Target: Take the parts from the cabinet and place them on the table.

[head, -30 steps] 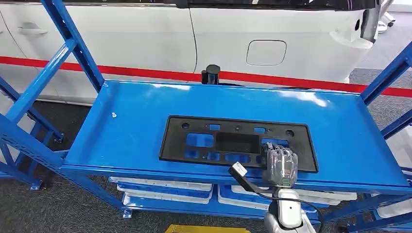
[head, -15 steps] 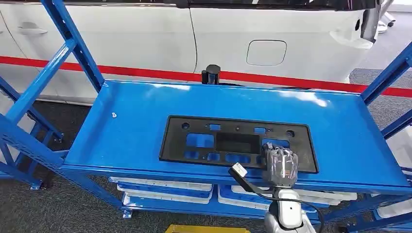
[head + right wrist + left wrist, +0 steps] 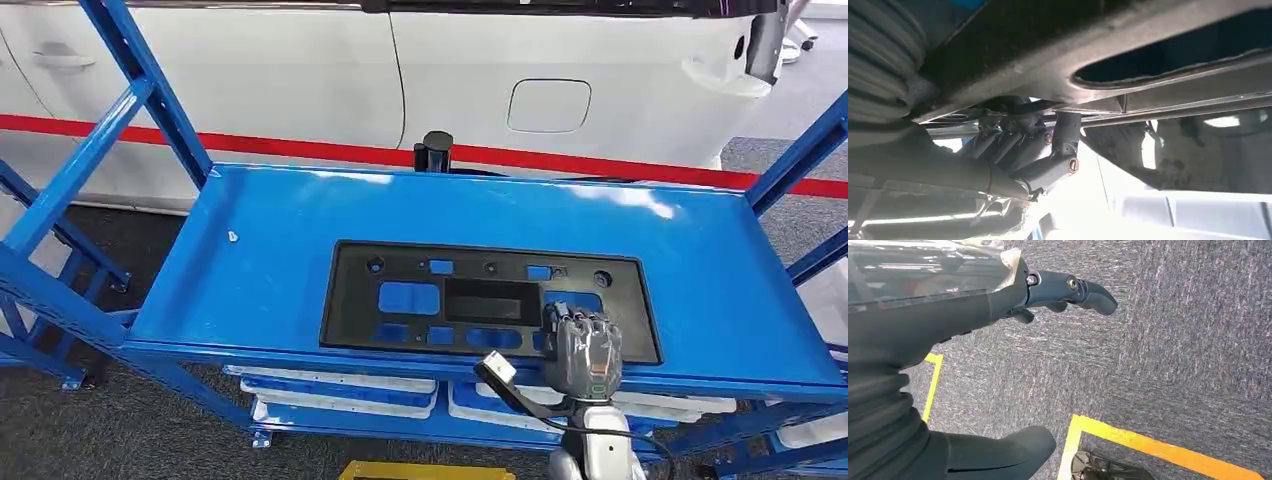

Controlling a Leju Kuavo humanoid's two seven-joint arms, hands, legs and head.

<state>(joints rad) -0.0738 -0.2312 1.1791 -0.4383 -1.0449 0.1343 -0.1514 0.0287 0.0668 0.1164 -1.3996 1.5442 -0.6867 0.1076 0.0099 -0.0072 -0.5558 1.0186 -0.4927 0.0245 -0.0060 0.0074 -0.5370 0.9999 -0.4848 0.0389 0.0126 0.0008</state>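
We grip the panel (image 3: 490, 305) at its near edge with our right hand (image 3: 583, 352), fingers over it. Left hand (image 3: 1068, 290) hangs free. Next, we judge, lift it clear.

Right robot hand (image 3: 583, 350) grips black panel (image 3: 487, 302) — just above blue shelf (image 3: 260, 260).

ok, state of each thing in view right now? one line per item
black panel: raised a little above the blue shelf, near edge gripped at its right end
right hand: fingers closed over the panel's near edge
left hand: hanging over the carpet, fingers apart, holding nothing
white trays: stacked on the lower shelf
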